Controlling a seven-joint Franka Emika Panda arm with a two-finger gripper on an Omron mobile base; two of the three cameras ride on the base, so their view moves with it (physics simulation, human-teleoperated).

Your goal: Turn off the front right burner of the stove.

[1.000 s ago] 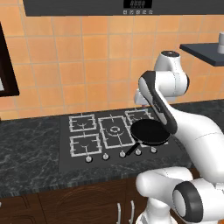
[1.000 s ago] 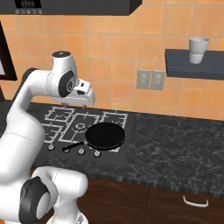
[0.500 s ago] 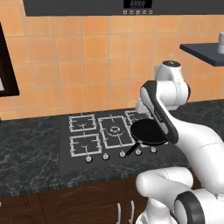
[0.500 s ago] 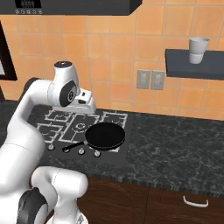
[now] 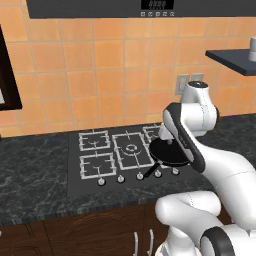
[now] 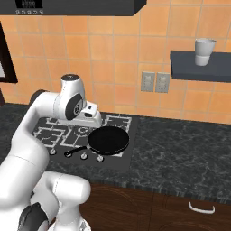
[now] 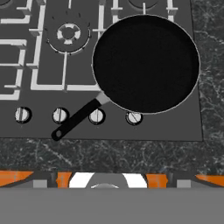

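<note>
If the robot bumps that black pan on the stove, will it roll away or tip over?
Probably neither: the pan is wide, shallow and flat, so it should slide, not roll. A nudge on its long handle would likely spin it. It looks stiff.

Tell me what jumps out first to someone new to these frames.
The black frying pan sits on the front right corner of the stove, its handle slanting across the knob row. The white arm bends over the cooktop. A white cup stands on the dark wall shelf.
</note>
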